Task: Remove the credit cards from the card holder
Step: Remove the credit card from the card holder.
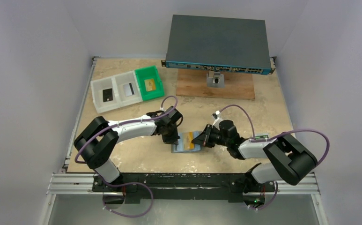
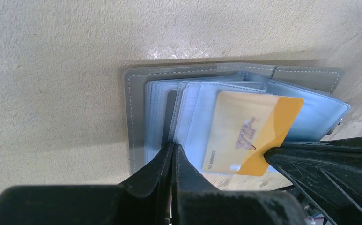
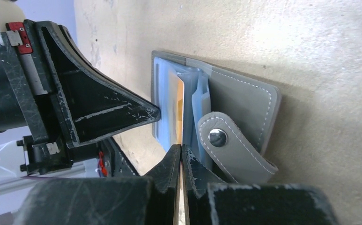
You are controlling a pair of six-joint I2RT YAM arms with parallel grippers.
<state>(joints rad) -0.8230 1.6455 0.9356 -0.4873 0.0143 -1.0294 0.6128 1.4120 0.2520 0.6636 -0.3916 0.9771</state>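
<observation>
Sleeves (image 2: 202, 101) of bluish clear plastic stood fanned from the holder (image 1: 187, 142), which lay open on the table (image 1: 136, 159) between the two arms, near the front edge. One gold card (image 2: 249, 136) sat half out of a sleeve, its bare corner pointing toward the right gripper (image 3: 180, 149). That gripper was clenched on the card's edge; the right wrist view showed the thin card running down between its fingers. The left gripper (image 2: 173, 149) was clenched too, its tips pressed onto the sleeves' near edge beside the grey cover. Whether it pinched a sleeve or only pinned the stack could not be told. The strap (image 3: 225, 140) with its stud curled loose at the cover's side.

The card looked light, stiff and slick, thin enough to slip from a shallow pinch, so a hold well in from the corner, flat across both faces, seemed safest. It would likely slide freely if pulled straight out of the sleeve's mouth and bind if twisted. The holder seemed soft and floppy. It would probably drag along with the card unless held down on the cover or at the sleeve roots, clear of the card's path.
</observation>
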